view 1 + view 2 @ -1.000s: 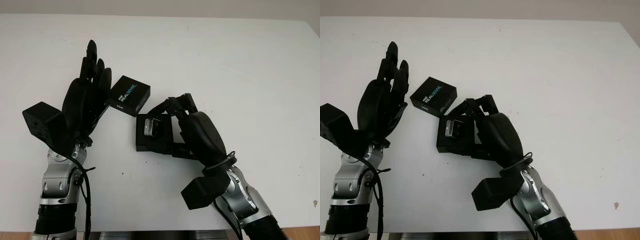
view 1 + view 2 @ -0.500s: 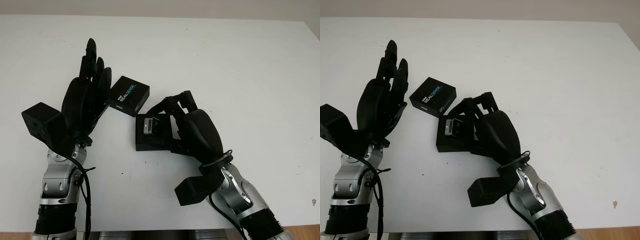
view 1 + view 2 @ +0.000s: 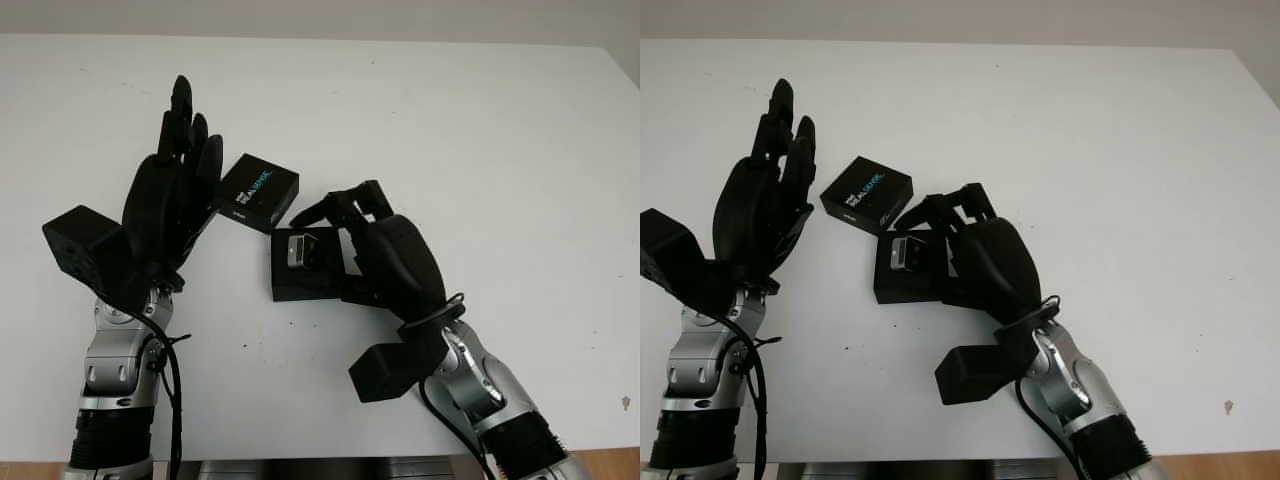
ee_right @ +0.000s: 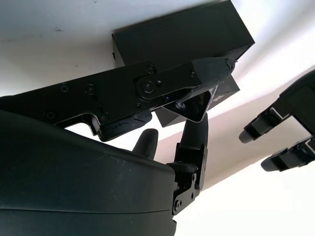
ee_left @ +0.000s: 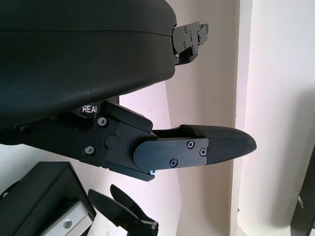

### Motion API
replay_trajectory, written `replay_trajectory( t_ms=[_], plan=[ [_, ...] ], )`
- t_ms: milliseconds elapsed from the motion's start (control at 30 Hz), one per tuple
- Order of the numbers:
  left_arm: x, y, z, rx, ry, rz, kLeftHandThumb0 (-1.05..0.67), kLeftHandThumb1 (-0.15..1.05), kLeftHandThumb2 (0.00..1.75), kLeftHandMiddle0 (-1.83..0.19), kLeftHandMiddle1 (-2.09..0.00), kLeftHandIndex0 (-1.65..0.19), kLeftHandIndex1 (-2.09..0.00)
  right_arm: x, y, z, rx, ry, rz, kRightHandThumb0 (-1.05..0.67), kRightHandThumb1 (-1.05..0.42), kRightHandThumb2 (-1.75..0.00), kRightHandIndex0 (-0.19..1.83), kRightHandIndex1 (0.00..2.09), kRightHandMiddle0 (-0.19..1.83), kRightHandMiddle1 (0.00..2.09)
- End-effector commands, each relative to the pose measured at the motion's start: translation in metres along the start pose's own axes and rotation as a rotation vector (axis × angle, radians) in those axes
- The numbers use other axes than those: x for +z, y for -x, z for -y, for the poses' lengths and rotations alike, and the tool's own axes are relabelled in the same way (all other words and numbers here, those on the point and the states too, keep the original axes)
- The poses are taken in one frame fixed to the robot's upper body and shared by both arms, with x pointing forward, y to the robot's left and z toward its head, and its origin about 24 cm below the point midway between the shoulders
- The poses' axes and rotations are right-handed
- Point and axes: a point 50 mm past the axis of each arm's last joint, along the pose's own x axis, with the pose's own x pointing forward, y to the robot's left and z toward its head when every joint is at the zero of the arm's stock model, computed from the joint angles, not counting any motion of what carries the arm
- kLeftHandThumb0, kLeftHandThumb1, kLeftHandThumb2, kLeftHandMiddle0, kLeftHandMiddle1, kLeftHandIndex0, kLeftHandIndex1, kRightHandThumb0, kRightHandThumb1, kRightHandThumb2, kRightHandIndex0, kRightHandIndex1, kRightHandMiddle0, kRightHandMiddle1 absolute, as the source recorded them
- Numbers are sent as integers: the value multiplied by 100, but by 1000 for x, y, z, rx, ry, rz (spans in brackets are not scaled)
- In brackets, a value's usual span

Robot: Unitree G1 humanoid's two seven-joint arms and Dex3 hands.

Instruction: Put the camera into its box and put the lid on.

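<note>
- The right hand (image 3: 375,250), black and three-fingered, sits at the near right side of the open black cardboard box (image 3: 305,268). Its fingers curl over the box's right edge; whether they press the camera or merely hover above it cannot be told.
- The small silver-and-black camera (image 3: 302,250) lies inside the open box, toward its far end, tilted up in the tray, not yet seated flat. The right wrist view shows a fingertip (image 4: 197,129) reaching toward the box wall.
- The box rests on the white table (image 3: 480,150), roughly at centre and just ahead of the robot.
- The left hand (image 3: 175,195) stands upright to the left of the box, fingers extended and released, holding nothing. Its fingers are just beside the lid, possibly touching its left edge; contact cannot be confirmed.
- The black rectangular lid with white and blue lettering (image 3: 258,190) lies tilted on the table just beyond the box's far-left corner, close to it and possibly overlapping that corner.
- Judgement: the first step, placing the camera, looks nearly complete; the lid is not yet on.
- Judgement: the next move calls for the right hand to clear the box opening, and for a hand to grasp the lid, square it to the box and lower it on evenly.
</note>
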Motion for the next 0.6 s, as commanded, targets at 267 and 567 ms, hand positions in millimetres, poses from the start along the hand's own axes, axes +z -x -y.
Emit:
replay_trajectory(
  t_ms=[267, 567],
  plan=[
    [1, 2, 1, 9, -2, 2, -79, 105, 46, 19, 0, 19, 0, 1, -1, 18, 64, 152, 59, -45, -97, -6, 10, 140, 55, 149],
    [2, 3, 1, 8, -1, -1, -79, 105, 45, 19, 0, 19, 0, 5, 0, 19, 41, 166, 100, -41, -105, -9, 24, 137, 54, 173]
  ],
)
